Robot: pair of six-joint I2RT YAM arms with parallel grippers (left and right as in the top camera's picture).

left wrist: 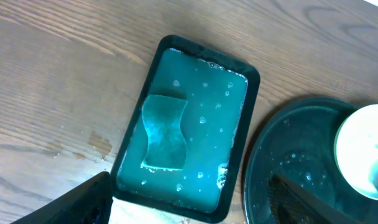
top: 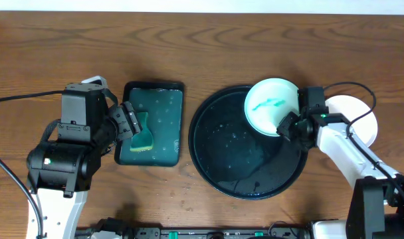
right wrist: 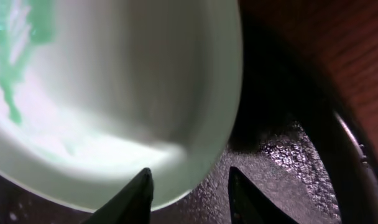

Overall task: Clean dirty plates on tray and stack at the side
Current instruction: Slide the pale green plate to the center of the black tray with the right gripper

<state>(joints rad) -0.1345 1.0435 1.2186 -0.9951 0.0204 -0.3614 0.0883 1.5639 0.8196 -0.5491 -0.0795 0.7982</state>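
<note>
A dirty plate (top: 272, 106), white with teal smears, is tilted and raised over the far right part of the black round tray (top: 235, 166). My right gripper (top: 285, 125) is closing on its near-right rim. In the right wrist view the fingers (right wrist: 190, 180) straddle the plate's edge (right wrist: 114, 93) above the wet tray (right wrist: 288, 162). A second white plate (top: 353, 113) lies on the bare wood to the right, partly under my right arm. A third plate is not in view. My left gripper (top: 130, 119) is open and empty beside the sponge.
A dark-green rectangular tray (top: 154, 85) with teal water stands left of the round tray, holding a sponge (top: 143, 136). In the left wrist view the sponge (left wrist: 164, 134) lies in that tray (left wrist: 251, 71) ahead of the open fingers (left wrist: 189, 180). Cables run at both sides.
</note>
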